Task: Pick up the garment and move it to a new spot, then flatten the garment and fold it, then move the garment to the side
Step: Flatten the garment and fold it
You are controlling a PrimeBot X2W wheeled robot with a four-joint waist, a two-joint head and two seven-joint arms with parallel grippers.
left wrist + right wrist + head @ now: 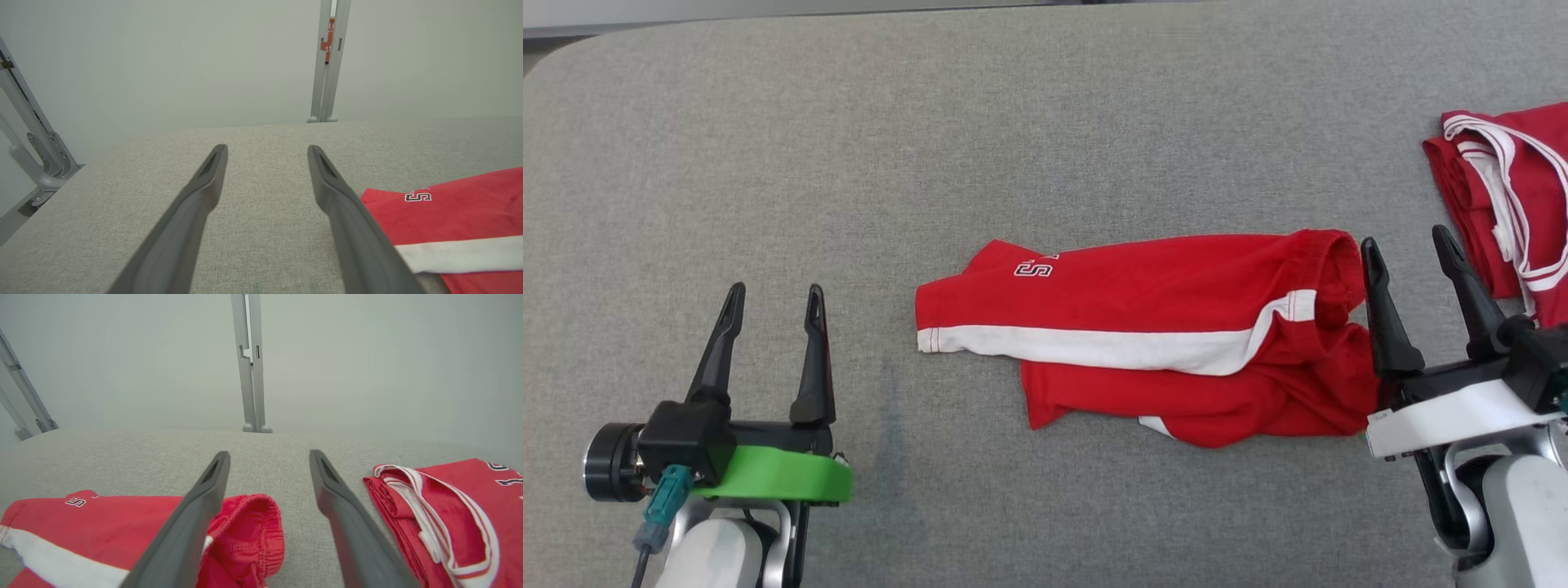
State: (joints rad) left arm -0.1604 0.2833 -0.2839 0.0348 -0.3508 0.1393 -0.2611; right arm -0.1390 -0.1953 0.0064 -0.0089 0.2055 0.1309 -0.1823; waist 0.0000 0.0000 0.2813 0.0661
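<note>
The garment is a pair of red shorts with a white side stripe, folded lengthwise on the grey padded table. Its elastic waistband lies at the right end. My right gripper stands open just right of the waistband, holding nothing; in the right wrist view its left finger overlaps the waistband. My left gripper is open over bare table, well left of the shorts' leg hem.
A second red garment with white trim lies folded at the table's right edge, close behind my right gripper. Grey metal posts stand beyond the table's far edge. Open table surface stretches across the back and left.
</note>
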